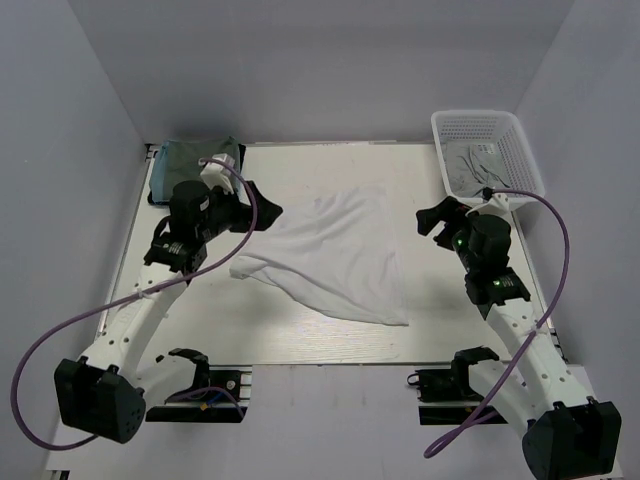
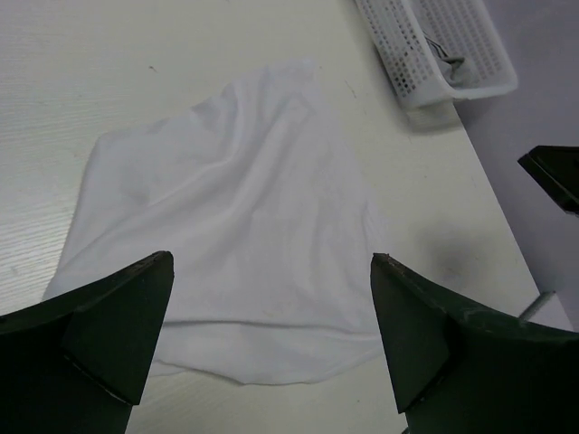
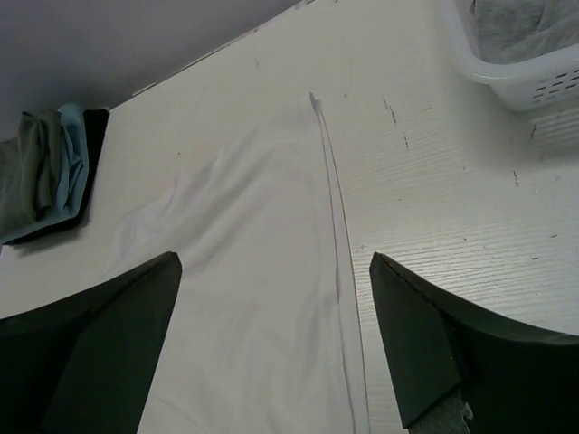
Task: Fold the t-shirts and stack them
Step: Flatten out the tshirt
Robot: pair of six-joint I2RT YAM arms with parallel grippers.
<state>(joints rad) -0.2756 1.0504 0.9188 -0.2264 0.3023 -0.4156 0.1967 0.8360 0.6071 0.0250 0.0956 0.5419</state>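
Our left gripper (image 1: pixel 268 210) hangs spread, empty, by the folded t-shirts (image 1: pixel 195 158) in the corner. Between our arms the white t-shirt (image 1: pixel 335 255) lies unfolded; our right gripper (image 1: pixel 430 222) gapes empty. The basket (image 1: pixel 487 116) holds grey shirts (image 1: pixel 478 165), so we judge much remains.

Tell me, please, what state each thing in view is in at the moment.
white t-shirt: unfolded, lying wrinkled on the table, not gripped.
teal-green t-shirt: folded, atop a small pile at the far left corner.
white lattice basket: upright at the far right corner.
grey clothing: crumpled inside the basket.
left gripper: open, empty.
right gripper: open, empty.
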